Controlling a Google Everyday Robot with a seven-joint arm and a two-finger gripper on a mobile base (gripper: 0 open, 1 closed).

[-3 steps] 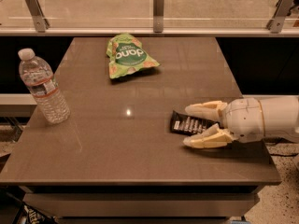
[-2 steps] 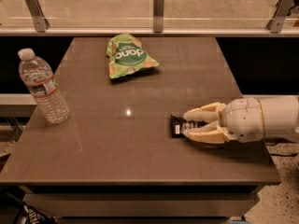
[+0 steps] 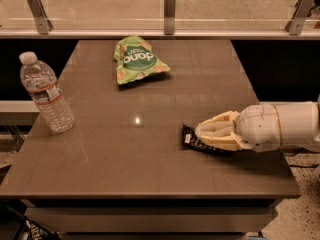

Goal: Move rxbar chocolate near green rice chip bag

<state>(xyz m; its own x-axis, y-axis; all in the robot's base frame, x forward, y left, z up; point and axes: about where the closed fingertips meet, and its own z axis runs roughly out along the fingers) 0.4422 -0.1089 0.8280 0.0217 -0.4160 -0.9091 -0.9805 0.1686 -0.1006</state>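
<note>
The rxbar chocolate [image 3: 191,138] is a flat black wrapper with white lettering, lying on the right side of the brown table [image 3: 140,159]. My gripper [image 3: 201,132] reaches in from the right, and its cream fingers [image 3: 220,121] are closed around the bar, covering most of it; only the bar's left end and near long edge show. The green rice chip bag [image 3: 136,59] lies at the far middle of the table, well away from the bar and gripper.
A clear plastic water bottle [image 3: 46,93] stands upright near the table's left edge. A glass railing with metal posts [image 3: 170,4] runs behind the table. The table's right edge is close under my arm [image 3: 285,126].
The fingers were spread apart around the bar and have closed onto it. The bar has turned a little; the bag and bottle have stayed in place.
</note>
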